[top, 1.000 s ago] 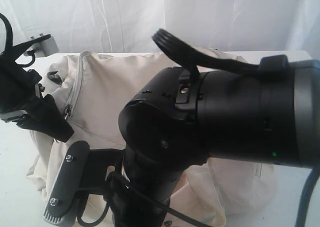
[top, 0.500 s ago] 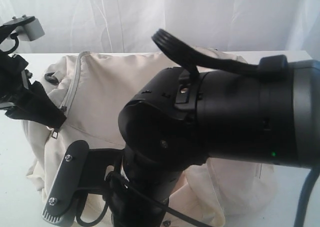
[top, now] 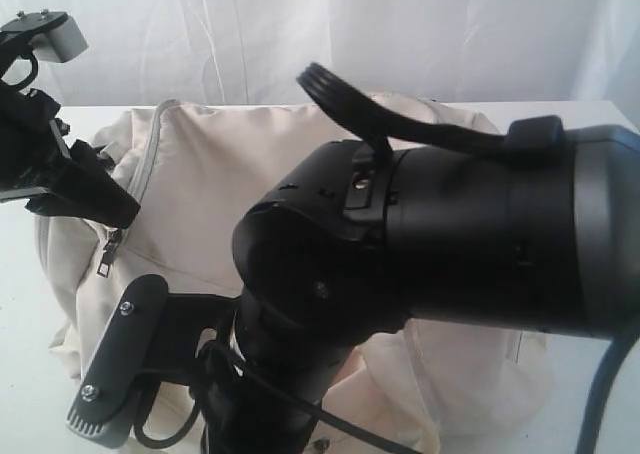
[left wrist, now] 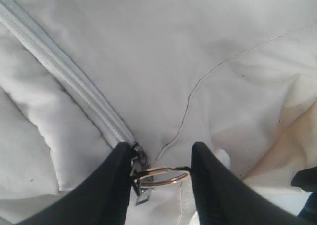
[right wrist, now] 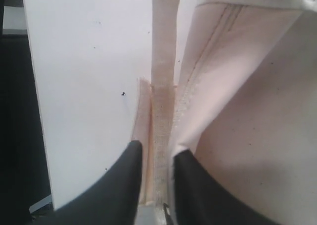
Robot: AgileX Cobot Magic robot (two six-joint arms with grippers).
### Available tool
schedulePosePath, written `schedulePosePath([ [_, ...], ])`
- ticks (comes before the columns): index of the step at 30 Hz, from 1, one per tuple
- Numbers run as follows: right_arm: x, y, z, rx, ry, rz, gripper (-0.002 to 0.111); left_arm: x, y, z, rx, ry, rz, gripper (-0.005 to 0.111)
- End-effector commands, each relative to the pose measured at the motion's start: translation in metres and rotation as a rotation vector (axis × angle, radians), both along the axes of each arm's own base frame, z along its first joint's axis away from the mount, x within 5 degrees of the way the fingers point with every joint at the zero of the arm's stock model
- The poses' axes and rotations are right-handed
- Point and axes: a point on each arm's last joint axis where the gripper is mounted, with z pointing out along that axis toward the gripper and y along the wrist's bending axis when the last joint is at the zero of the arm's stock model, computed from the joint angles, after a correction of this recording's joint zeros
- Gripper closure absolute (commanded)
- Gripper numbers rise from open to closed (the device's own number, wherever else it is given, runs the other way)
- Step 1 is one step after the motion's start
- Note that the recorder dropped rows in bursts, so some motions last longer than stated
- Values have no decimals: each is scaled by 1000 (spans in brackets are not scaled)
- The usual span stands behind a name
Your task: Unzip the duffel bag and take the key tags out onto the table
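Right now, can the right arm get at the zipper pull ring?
Probably not. The right gripper is opening around the webbing strap of the duffel bag, and the zipper pull ring sits pinched in the left gripper, whose fingers flank it on both sides.

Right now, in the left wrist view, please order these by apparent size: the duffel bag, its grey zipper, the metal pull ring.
1. duffel bag, its fabric fills the frame
2. grey zipper, a long diagonal band
3. metal pull ring, clearly smallest

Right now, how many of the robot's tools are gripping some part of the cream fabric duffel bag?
1. The left tool holds the metal zipper-pull ring on the cream fabric duffel bag; the right tool is opening around its off-white webbing strap.
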Motion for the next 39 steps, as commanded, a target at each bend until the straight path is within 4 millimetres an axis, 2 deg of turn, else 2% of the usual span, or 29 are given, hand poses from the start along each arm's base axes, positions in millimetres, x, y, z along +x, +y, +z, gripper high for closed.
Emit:
schedulePosePath([
  [1, -4, 3, 15, 122, -7, -22, 64, -3, -1, 4, -17, -4, -3, 107],
  [3, -3, 2, 23, 169, -24, -26, 54, -3, -1, 4, -17, -4, -3, 107],
  [5, -3, 2, 32, 224, -47, -28, 50, -3, -1, 4, -17, -4, -3, 107],
  [11, 9, 8, 54, 433, -181, -122, 50, -3, -1, 5, -24, 3, -3, 107],
  [17, 26, 14, 58, 540, -237, -228, 46, -8, -1, 9, -27, -1, -10, 107],
  [20, 34, 18, 53, 561, -241, -239, 43, -9, 0, 10, -28, -6, -11, 107],
  [24, 47, 27, 34, 550, -240, -257, 36, -14, 0, 14, -30, -12, -18, 107],
  [32, 76, 34, 6, 555, -245, -308, 36, -21, 2, 20, -35, -30, -25, 107],
  [36, 84, 36, -1, 572, -249, -319, 40, -23, 2, 21, -38, -30, -28, 107],
  [38, 84, 36, -1, 573, -249, -319, 54, -23, 2, 21, -38, -30, -28, 107],
  [39, 84, 36, -1, 573, -249, -319, 70, -23, 2, 21, -38, -30, -28, 107],
])
